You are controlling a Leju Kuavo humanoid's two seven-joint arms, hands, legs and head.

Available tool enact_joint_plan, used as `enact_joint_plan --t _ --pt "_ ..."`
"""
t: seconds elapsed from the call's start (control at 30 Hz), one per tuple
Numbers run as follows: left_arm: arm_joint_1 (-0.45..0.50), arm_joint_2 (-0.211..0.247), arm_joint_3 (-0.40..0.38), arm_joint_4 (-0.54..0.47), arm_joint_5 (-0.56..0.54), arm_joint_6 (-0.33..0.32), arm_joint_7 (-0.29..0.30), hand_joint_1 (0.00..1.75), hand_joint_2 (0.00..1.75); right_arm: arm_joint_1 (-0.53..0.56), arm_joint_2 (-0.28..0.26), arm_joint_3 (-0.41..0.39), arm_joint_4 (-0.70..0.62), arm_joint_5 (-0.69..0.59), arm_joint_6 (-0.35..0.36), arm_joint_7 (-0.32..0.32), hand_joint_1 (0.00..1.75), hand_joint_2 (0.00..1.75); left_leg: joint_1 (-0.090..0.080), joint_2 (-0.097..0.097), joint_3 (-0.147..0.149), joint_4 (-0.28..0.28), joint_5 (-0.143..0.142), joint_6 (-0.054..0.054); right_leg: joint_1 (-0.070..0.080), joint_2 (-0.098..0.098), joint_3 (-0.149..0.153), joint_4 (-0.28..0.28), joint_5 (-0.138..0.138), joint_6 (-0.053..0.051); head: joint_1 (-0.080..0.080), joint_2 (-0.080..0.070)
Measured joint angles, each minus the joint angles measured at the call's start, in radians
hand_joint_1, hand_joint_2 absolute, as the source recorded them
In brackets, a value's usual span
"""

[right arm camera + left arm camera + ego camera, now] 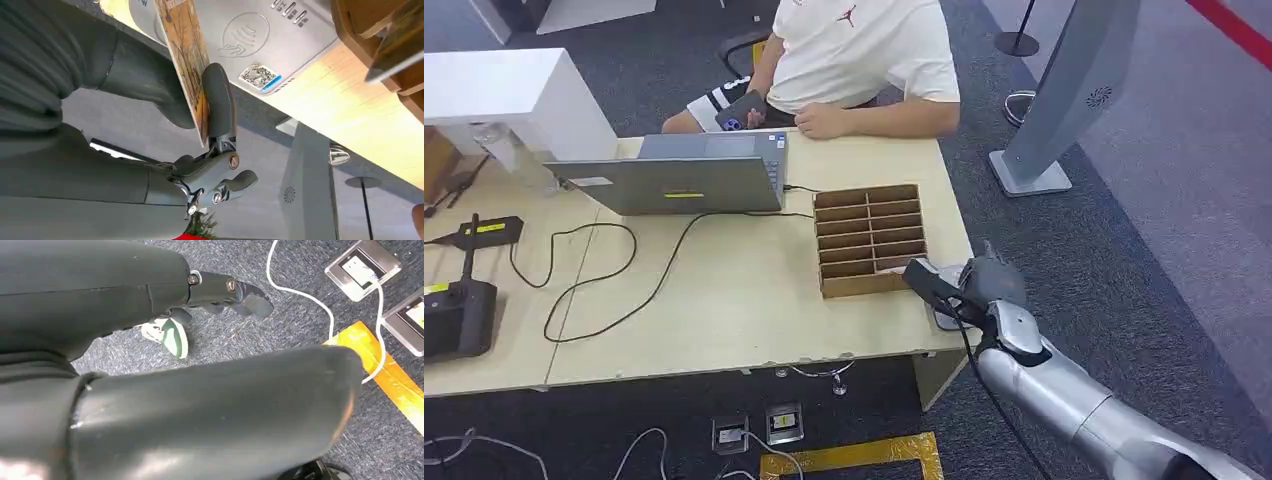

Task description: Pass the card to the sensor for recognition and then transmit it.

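The right hand (984,285) reaches over the counter's right front corner and pinches the card (187,55) between its thick thumb (220,100) on one face and the fingers on the other, the card standing edge-on out of the grip. The card's printed face carries a brown, tree-like pattern. In the head view the thumb (921,277) reads as a dark slab jutting from the hand toward the wooden box. Just beyond the card lies the sensor (260,40), a flat grey reader with a contactless-wave symbol and a small square code sticker; the card hovers close above it, but whether they touch I cannot tell. In the head view the sensor (943,318) peeks out under the hand at the counter (724,300) edge.

The divided wooden box (869,240) sits just beside the hand. Farther off stand an open laptop (694,175), a black cable (594,270), and black devices (459,315) at the far left. A person in a white shirt (864,50) sits at the far side.

The left hand (230,292) hangs over grey carpet, fingers stretched out with nothing in them.
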State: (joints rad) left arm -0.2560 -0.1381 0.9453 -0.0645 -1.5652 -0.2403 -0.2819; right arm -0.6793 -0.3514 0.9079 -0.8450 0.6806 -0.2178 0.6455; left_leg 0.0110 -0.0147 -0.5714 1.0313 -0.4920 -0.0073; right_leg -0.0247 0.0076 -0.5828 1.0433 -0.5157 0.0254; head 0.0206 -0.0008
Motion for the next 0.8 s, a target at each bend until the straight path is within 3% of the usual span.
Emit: enact_joint_plan --t 0.47,0.7,0.8 --pt "-0.001 0.0 -0.001 0.0 0.0 0.0 0.005 0.0 0.0 -0.016 -0.002 -0.003 0.0 0.032 -0.005 0.0 1.75 1.75 0.0 0.0 0.0 0.0 0.0 0.0 0.0 0.0 0.0 0.0 0.0 0.0 0.0 0.0" --pt "-0.014 0.002 -0.026 0.0 0.0 0.0 0.02 0.0 0.0 -0.114 -0.003 -0.089 -0.069 0.129 0.01 0.0 1.75 1.75 0.0 0.0 0.0 0.0 0.0 0.0 0.0 0.001 0.0 0.0 0.001 0.0 -0.001 0.0" --pt "-0.015 0.002 -0.027 0.0 0.0 0.0 0.019 0.0 0.0 -0.156 -0.003 -0.105 -0.103 0.163 0.048 0.0 1.75 1.75 0.0 0.0 0.0 0.0 0.0 0.0 0.0 0.0 0.0 0.0 0.001 0.0 0.0 0.0"
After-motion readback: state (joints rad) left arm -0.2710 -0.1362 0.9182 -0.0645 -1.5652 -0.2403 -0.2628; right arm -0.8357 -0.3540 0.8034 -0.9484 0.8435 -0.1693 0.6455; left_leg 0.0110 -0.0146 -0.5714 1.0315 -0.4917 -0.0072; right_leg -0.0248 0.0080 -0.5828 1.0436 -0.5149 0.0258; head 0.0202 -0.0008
